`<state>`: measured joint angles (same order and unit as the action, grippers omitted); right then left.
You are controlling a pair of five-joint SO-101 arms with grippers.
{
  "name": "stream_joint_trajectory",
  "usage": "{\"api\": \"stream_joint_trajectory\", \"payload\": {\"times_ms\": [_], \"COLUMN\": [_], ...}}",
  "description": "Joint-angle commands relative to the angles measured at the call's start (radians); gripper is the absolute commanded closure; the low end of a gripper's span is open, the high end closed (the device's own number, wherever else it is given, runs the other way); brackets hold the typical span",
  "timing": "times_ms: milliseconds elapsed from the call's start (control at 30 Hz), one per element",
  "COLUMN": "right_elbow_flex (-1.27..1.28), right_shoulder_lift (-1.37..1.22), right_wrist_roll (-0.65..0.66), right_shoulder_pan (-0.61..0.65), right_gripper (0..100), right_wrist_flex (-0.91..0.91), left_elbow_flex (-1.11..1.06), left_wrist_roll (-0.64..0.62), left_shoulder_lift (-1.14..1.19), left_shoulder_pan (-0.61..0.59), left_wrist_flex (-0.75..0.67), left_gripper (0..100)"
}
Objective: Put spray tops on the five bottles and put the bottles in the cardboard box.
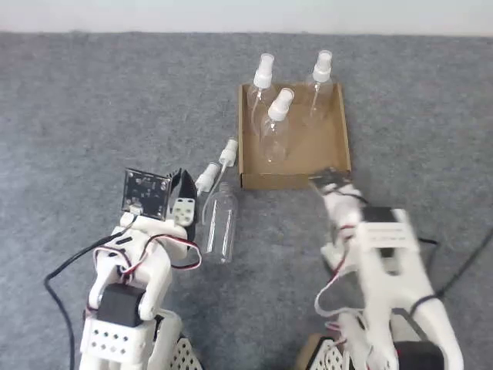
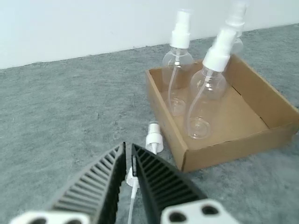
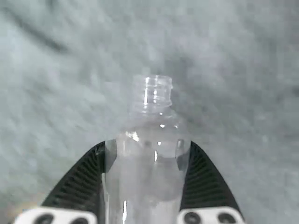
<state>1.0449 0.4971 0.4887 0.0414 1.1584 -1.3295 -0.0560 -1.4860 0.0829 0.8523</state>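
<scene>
- Grey carpet [image 1: 92,100], pale wall [image 2: 70,28] behind.
- Box [image 1: 333,146]: three clear capped bottles [image 1: 275,127] stand upright inside it.
- A clear lying bottle [image 1: 221,220], neck open, is on the carpet beside your left arm. Two loose tops sit just beside the box.
- Your left gripper [image 2: 128,148] is raised and shut, empty.
- Your right gripper [image 3: 147,151], near the box front, grasps an uncapped held bottle [image 3: 152,107].

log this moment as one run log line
left gripper: shut, empty | right gripper: shut on uncapped bottle | cardboard box: three capped bottles | table: lying bottle, two loose tops
</scene>
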Motion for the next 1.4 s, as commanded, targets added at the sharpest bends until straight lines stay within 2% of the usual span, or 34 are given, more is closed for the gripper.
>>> {"api": "stream_joint_trajectory", "payload": {"times_ms": [0, 133, 233, 367, 500, 600, 900, 1167, 1367], "right_elbow_flex": [-0.129, -0.160, -0.160, -0.161, -0.204, -0.279, -0.400, -0.397, -0.396], "right_shoulder_lift": [0.004, -0.004, -0.005, -0.028, -0.145, -0.255, -0.435, -0.449, -0.449], "right_wrist_roll": [0.226, 0.374, 0.428, 0.437, 0.436, 0.433, 0.385, 0.390, 0.390], "right_shoulder_pan": [-0.338, -0.573, -0.677, -0.723, -0.720, -0.731, -0.730, -0.730, -0.730], "right_gripper": [97.0, 97.0, 97.0, 97.0, 97.0, 97.0, 97.0, 97.0, 97.0], "right_wrist_flex": [0.018, -0.064, -0.125, -0.194, -0.208, -0.208, -0.208, -0.208, -0.208], "left_elbow_flex": [0.136, 0.344, 0.536, 0.762, 0.905, 0.974, 1.047, 1.159, 1.165], "left_wrist_roll": [-0.005, 0.071, 0.144, 0.233, 0.275, 0.275, 0.276, 0.276, 0.275], "left_shoulder_lift": [0.164, 0.474, 0.753, 1.097, 1.330, 1.432, 1.628, 1.788, 1.755], "left_shoulder_pan": [-0.060, -0.074, -0.080, -0.080, -0.075, -0.074, -0.074, -0.074, -0.074], "left_wrist_flex": [-0.014, 0.078, 0.190, 0.276, 0.290, 0.284, 0.117, 0.114, 0.123], "left_gripper": [99, 99, 99, 91, 84, 84, 84, 84, 84]}}
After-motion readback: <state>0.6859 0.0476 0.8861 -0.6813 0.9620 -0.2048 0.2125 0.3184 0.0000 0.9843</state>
